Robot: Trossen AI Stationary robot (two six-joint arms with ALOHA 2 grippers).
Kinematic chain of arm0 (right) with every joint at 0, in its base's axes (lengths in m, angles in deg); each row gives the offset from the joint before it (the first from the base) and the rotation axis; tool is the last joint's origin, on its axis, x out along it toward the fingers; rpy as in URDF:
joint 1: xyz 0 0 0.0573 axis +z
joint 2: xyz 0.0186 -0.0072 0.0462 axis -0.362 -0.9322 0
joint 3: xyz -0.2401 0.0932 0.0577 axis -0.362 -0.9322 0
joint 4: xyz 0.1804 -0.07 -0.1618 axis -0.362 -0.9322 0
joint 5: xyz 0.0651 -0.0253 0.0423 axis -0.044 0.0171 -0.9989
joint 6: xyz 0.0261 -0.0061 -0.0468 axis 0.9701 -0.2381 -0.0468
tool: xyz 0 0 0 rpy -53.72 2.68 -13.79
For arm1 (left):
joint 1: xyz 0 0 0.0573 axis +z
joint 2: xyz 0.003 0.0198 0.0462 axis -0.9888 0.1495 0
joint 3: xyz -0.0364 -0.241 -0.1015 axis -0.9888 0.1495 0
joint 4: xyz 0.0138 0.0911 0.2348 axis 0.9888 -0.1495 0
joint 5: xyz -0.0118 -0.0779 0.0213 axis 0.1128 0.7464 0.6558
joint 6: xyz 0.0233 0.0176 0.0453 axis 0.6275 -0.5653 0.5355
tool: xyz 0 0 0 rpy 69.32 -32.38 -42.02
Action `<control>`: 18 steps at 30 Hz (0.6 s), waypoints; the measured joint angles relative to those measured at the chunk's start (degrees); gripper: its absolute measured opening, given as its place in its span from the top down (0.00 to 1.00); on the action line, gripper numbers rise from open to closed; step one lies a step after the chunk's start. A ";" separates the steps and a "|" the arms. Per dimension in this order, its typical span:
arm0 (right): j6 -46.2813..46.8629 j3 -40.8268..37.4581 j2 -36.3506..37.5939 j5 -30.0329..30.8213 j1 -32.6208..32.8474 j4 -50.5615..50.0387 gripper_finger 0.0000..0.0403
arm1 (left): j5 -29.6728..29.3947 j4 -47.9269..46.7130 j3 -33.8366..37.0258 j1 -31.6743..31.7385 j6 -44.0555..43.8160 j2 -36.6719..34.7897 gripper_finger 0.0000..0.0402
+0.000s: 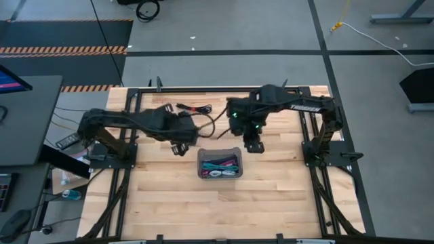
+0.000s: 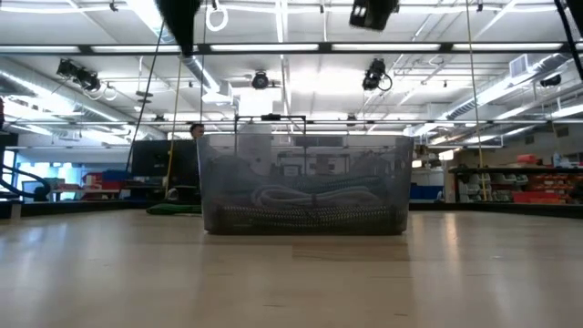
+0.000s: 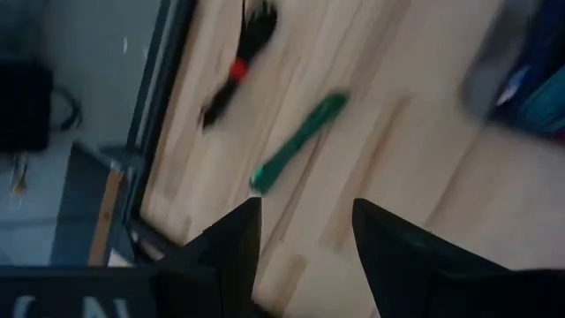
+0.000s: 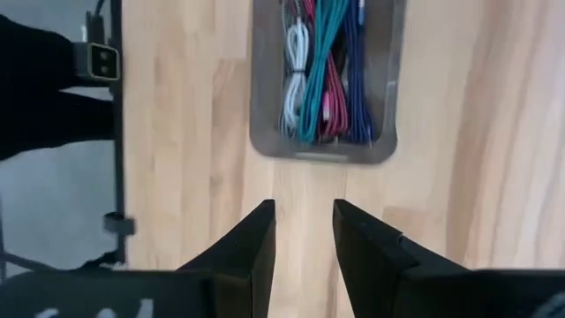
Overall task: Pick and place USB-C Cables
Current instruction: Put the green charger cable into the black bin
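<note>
A translucent grey tray (image 1: pixel 201 163) sits mid-table and holds several USB-C cables, among them white (image 4: pixel 296 53), teal (image 4: pixel 322 62), maroon (image 4: pixel 335 110) and purple (image 4: pixel 357 88). A green cable (image 3: pixel 300 141) and a black-red cable (image 3: pixel 234 71) lie flat on the wood toward the far edge. The black-red cable (image 1: pixel 193 108) also shows from above. My left gripper (image 1: pixel 180 148) (image 3: pixel 305 212) hovers open just left of the tray. My right gripper (image 1: pixel 253 144) (image 4: pixel 305 212) hovers open beyond the tray's far right corner. Both are empty.
Thick black robot wiring (image 1: pixel 210 125) loops over the table between the arms. Metal frame rails (image 1: pixel 122 190) run along the left and right table edges. Bare wood (image 1: pixel 224 210) lies between the tray and the near edge. A person (image 2: pixel 196 132) shows far behind the tray.
</note>
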 joint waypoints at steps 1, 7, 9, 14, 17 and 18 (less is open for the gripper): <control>1.05 1.42 0.24 0.20 0.00 0.17 0.70 | 0.24 0.46 2.47 0.69 -0.33 0.00 0.54; 5.26 4.44 6.53 3.45 0.09 1.00 0.70 | 2.75 1.46 15.95 5.85 -3.16 -0.02 0.54; 6.08 4.61 8.81 7.83 0.03 2.79 0.70 | 3.74 4.86 19.59 8.09 -0.99 -0.02 0.54; 8.12 4.61 15.04 14.16 -0.24 7.78 0.70 | 10.49 21.81 26.05 14.12 7.42 -0.01 0.54; 10.11 4.61 17.88 15.02 -0.20 10.44 0.70 | 14.01 32.34 28.78 16.88 12.05 -0.02 0.54; 10.89 4.61 18.74 15.16 -0.21 10.89 0.70 | 14.84 34.67 29.33 17.69 13.54 -0.02 0.54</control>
